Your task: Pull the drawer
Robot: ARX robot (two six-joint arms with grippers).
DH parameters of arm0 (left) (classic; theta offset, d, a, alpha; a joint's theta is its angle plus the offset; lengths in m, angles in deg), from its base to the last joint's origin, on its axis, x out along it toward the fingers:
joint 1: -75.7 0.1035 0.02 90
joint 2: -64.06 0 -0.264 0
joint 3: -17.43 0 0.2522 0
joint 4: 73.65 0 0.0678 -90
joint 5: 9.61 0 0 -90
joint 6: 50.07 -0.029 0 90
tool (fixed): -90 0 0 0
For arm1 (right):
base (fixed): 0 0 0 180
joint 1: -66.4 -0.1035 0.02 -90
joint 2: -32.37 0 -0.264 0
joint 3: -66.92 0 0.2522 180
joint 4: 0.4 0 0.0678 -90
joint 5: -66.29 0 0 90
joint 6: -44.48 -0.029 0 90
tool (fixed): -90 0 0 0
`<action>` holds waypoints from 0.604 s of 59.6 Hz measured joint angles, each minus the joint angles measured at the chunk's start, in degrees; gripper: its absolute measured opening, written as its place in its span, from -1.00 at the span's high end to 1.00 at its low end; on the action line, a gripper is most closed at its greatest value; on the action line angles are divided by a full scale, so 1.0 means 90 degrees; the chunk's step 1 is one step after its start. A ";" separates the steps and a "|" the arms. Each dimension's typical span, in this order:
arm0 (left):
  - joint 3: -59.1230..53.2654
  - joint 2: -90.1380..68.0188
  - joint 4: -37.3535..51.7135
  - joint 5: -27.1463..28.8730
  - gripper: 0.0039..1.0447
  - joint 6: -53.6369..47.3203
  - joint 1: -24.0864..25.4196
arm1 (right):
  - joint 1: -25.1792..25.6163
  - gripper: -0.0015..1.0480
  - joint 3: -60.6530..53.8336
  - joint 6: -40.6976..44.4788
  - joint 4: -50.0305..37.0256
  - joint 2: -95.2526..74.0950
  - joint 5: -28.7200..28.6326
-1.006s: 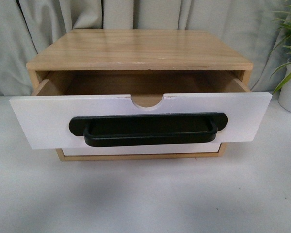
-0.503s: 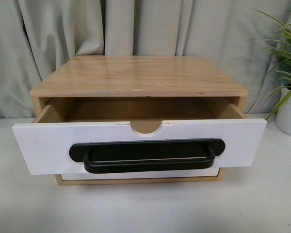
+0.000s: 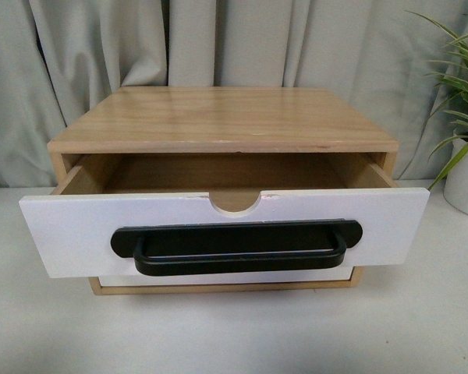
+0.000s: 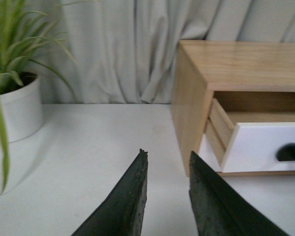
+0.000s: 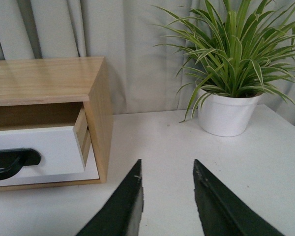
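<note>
Find the drawer [image 3: 218, 226] at table centre, slid partway out of the wooden cabinet [image 3: 218, 117] toward 6 o'clock, black handle [image 3: 238, 251] across its white front. Note left gripper [image 4: 168, 154] and right gripper [image 5: 167, 168] parted, clasping nothing, seemingly near the cabinet's 8 and 4 o'clock, well apart from the handle. For any further pull, close squarely on the bar's middle and draw straight toward 6 o'clock, level and slow, minding the potted plant [image 3: 464, 183] at 3 o'clock.

Left gripper [image 4: 167, 155] fingers parted, gripping nothing. Right gripper [image 5: 167, 168] fingers likewise parted, gripping nothing.
</note>
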 joint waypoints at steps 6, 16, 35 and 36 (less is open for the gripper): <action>-0.0029 0.0192 -0.0022 0.0345 0.86 0.0024 -0.0588 | 0.0007 0.76 -0.0124 0.0002 -0.0024 0.0080 0.0005; -0.0189 0.0299 -0.0022 0.0425 0.93 0.0051 -0.0648 | 0.0015 0.98 -0.0260 0.0022 -0.0061 0.0206 0.0002; -0.0498 0.0619 -0.0002 0.0425 0.93 0.0051 -0.0656 | 0.0017 0.98 -0.0673 0.0024 -0.0121 0.0563 0.0002; -0.0498 0.0619 -0.0002 0.0423 0.93 0.0051 -0.0656 | 0.0017 0.98 -0.0673 0.0024 -0.0124 0.0563 0.0002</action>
